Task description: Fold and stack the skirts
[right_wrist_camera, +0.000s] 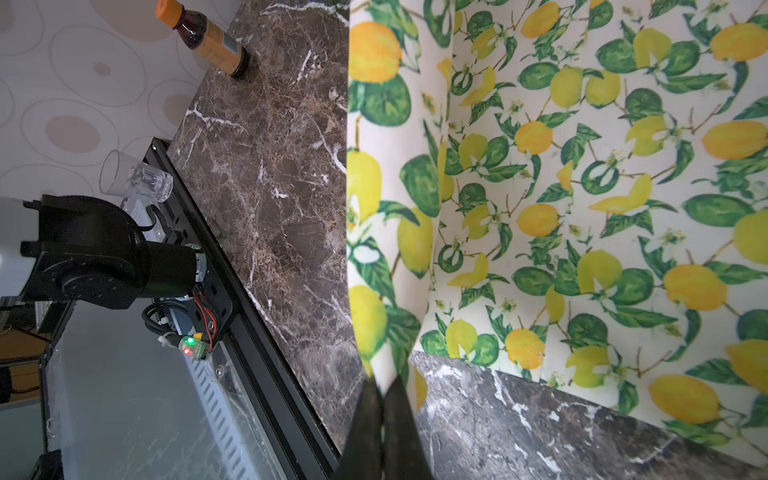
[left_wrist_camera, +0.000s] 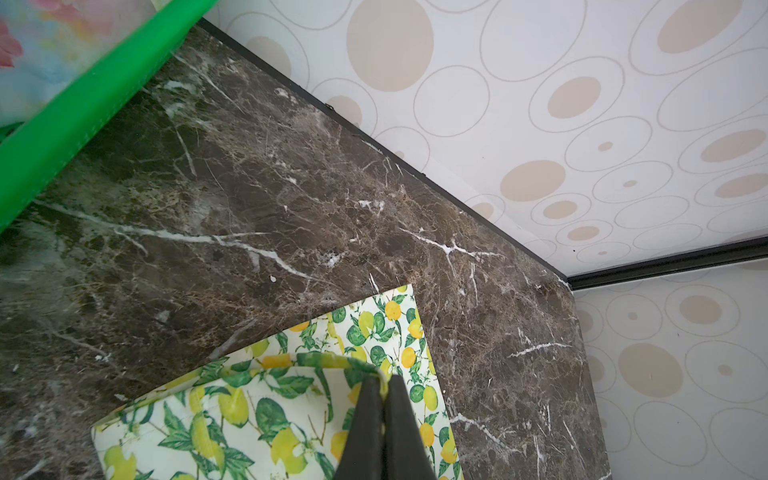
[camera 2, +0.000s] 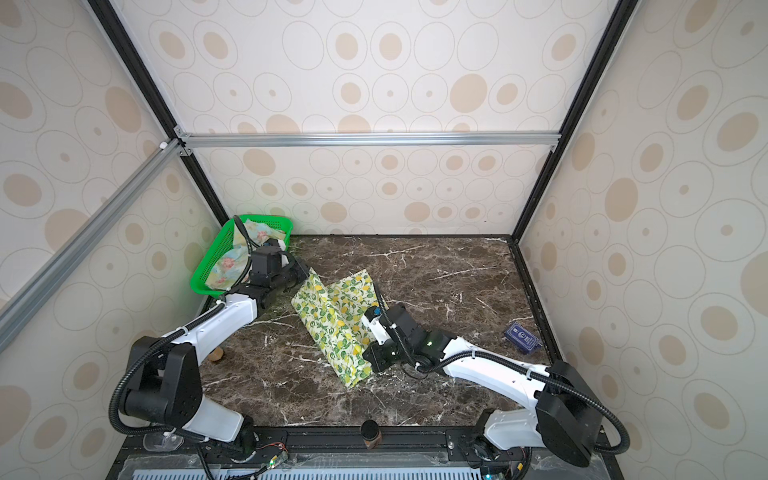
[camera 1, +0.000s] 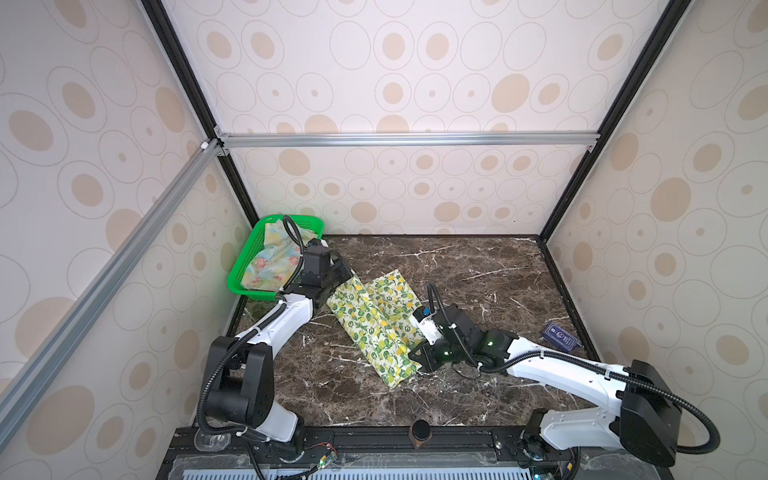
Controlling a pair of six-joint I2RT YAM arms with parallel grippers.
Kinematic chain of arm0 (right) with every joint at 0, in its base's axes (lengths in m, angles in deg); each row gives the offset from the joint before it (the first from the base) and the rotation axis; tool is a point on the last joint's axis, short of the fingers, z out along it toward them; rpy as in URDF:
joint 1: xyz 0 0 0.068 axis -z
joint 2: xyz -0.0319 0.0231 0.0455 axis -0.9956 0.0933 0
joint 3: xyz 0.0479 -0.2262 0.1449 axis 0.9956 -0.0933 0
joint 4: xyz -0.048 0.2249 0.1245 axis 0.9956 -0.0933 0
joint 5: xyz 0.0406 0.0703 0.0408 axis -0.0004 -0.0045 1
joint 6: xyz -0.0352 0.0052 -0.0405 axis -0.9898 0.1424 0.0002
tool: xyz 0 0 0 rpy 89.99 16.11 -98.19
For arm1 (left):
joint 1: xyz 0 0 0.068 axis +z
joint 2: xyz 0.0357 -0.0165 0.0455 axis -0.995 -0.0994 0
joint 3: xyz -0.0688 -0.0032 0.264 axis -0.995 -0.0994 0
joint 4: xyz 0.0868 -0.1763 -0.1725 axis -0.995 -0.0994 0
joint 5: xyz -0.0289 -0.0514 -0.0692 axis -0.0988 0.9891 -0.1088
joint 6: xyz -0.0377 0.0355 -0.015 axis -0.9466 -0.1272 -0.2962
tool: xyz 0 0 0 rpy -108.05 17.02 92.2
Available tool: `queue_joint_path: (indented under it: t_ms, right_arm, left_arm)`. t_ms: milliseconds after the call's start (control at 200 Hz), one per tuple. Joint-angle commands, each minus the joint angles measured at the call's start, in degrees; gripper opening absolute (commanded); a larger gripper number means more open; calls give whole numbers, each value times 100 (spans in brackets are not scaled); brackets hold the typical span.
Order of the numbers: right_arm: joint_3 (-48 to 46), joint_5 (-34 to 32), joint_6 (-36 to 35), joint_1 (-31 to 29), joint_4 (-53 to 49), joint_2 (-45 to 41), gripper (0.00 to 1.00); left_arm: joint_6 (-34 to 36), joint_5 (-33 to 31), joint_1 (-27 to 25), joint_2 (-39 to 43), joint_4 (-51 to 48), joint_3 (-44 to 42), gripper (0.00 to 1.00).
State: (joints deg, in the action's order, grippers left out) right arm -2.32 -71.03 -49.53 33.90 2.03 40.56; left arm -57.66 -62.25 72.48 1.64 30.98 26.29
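Enclosure seen from above, both top views. The back wall, left wall and right wall carry pale wallpaper printed with thin grey ovals and beige discs. A black left corner post and a black right corner post stand at the two back corners. A silver aluminium crossbar spans the back wall between them. A second silver rail runs along the left wall to the left post. The bench is a dark brown marble-patterned slab with white veins, edged in black at the walls. A black front rail borders its near side. Lighting is even and diffuse, with soft shadows.
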Motion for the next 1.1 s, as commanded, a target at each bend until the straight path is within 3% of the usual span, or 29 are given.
queue_joint_path:
  t_ms: [0, 350, 530, 1095]
  right_arm:
    - [-67, 38, 16, 47, -15, -162, 0]
    - [379, 9, -338, -79, -470, -129, 0]
    - [671, -385, -537, -521, -714, -133, 0]
    - [1331, -621, -608, -1718, -1056, 53, 0]
  left_arm:
    - [-140, -18, -23, -92, 218, 328, 0]
    - [67, -283, 3, 421, -279, 470, 0]
    - [213, -441, 137, 1012, -694, 306, 0]
    - [478, -712, 494, 2689, -1903, -343, 0]
